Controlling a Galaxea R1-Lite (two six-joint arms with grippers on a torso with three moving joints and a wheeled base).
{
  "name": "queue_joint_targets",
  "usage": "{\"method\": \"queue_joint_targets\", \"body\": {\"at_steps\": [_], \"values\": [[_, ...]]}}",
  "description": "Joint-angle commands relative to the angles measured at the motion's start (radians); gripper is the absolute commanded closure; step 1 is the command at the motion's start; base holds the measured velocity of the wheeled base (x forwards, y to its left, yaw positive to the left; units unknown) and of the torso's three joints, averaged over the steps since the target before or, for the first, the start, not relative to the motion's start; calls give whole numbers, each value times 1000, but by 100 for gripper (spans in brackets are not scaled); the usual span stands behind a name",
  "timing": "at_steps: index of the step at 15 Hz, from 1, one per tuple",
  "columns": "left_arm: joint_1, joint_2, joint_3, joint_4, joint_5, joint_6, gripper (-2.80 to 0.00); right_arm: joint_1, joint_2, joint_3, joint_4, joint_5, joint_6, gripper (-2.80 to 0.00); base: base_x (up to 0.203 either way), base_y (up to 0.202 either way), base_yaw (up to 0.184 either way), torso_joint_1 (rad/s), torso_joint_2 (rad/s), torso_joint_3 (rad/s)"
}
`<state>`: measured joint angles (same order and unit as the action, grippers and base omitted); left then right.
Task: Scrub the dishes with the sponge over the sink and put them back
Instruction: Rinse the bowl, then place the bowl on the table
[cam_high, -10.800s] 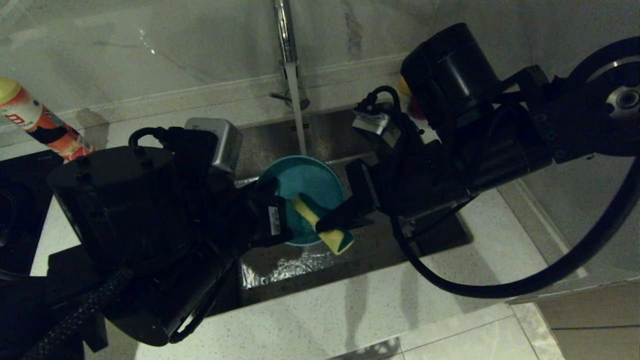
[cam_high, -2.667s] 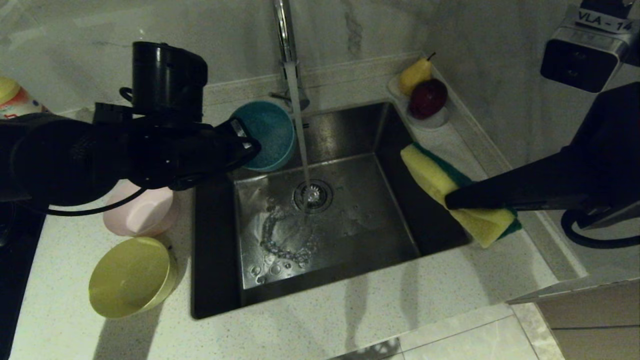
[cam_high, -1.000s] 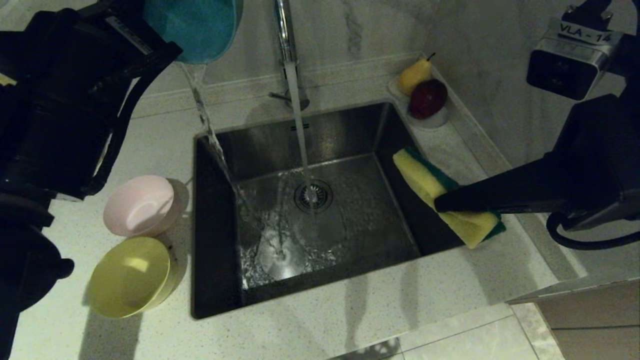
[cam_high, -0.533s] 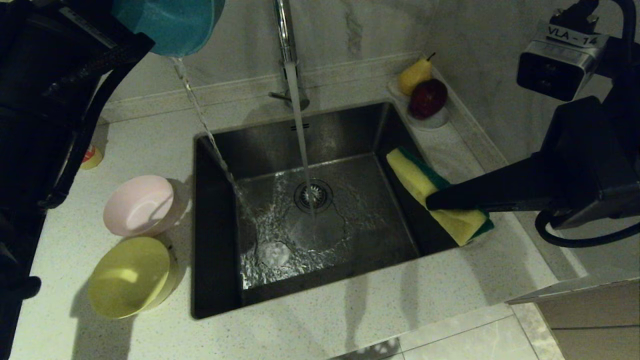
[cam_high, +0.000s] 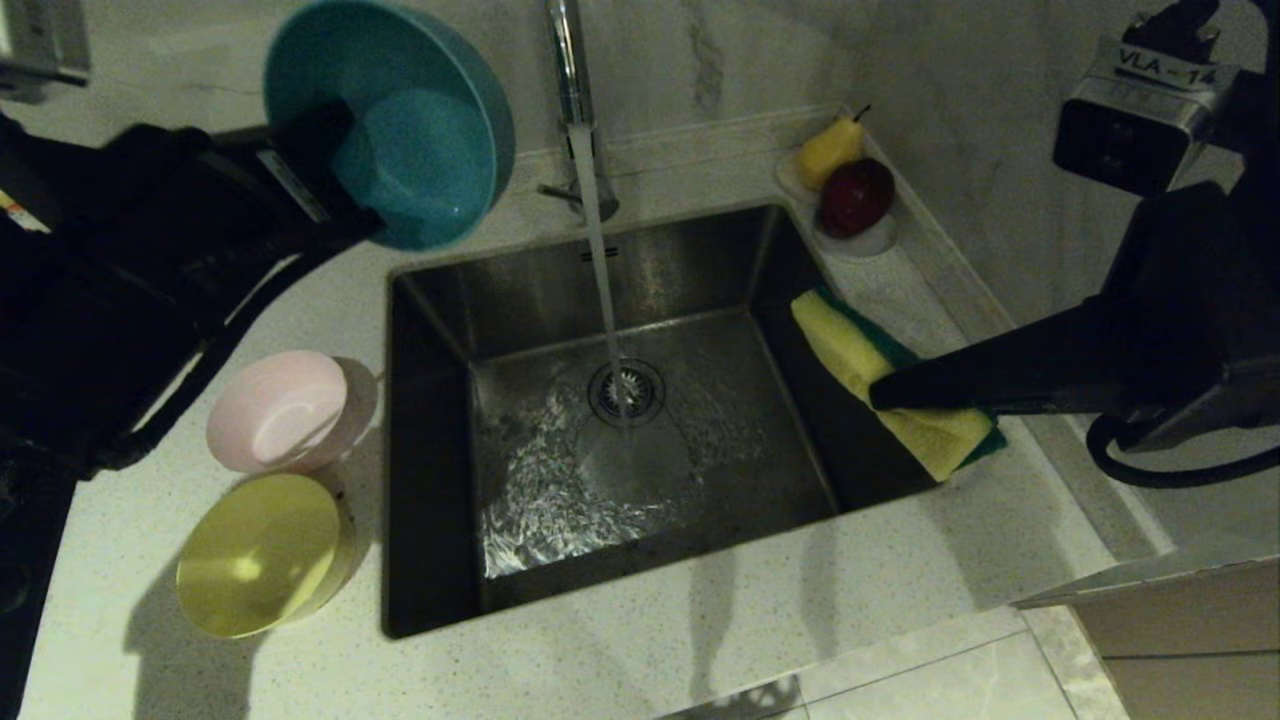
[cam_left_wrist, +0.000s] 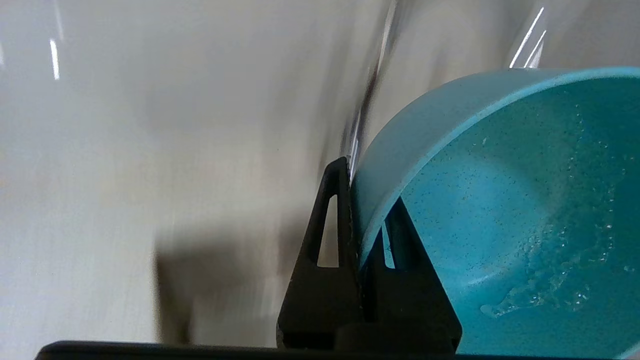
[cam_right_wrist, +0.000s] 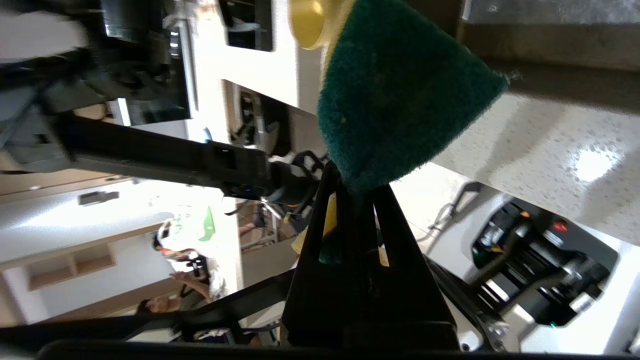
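Sink (cam_high: 440, 330) centre, tap running. Left gripper (cam_high: 335, 180) clamped on the blue bowl's (cam_high: 410, 150) rim, high over the far-left counter, with its spot by the pink bowl (cam_high: 280, 410) and yellow bowl (cam_high: 260, 555) lying nearer, down-left. Right gripper (cam_high: 885, 395) pinches the sponge (cam_high: 880, 380) at the sink's right edge.

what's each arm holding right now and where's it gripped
The left end effector pinches the light blue bowl by its rim; the right end effector clamps the sponge across its middle.
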<state>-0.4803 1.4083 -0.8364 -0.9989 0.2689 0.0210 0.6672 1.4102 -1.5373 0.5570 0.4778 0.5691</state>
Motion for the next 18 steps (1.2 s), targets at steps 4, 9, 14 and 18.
{"method": "queue_joint_targets", "body": {"at_steps": [4, 9, 14, 18], "values": [[85, -55, -85, 721, 12, -202, 0, -23, -22, -6, 17, 22, 6, 0, 0, 0, 0, 0, 0, 0], [256, -49, -361, 1261, 7, -434, 0, -46, -40, 29, 44, 20, 5, 0, 0, 0, 0, 0, 0, 0], [540, 35, -560, 1494, 7, -593, 0, -103, -40, 63, 48, 22, -2, 0, 0, 0, 0, 0, 0, 0], [781, 71, -618, 1514, -8, -639, 0, -103, -30, 79, 47, 22, -9, 0, 0, 0, 0, 0, 0, 0]]}}
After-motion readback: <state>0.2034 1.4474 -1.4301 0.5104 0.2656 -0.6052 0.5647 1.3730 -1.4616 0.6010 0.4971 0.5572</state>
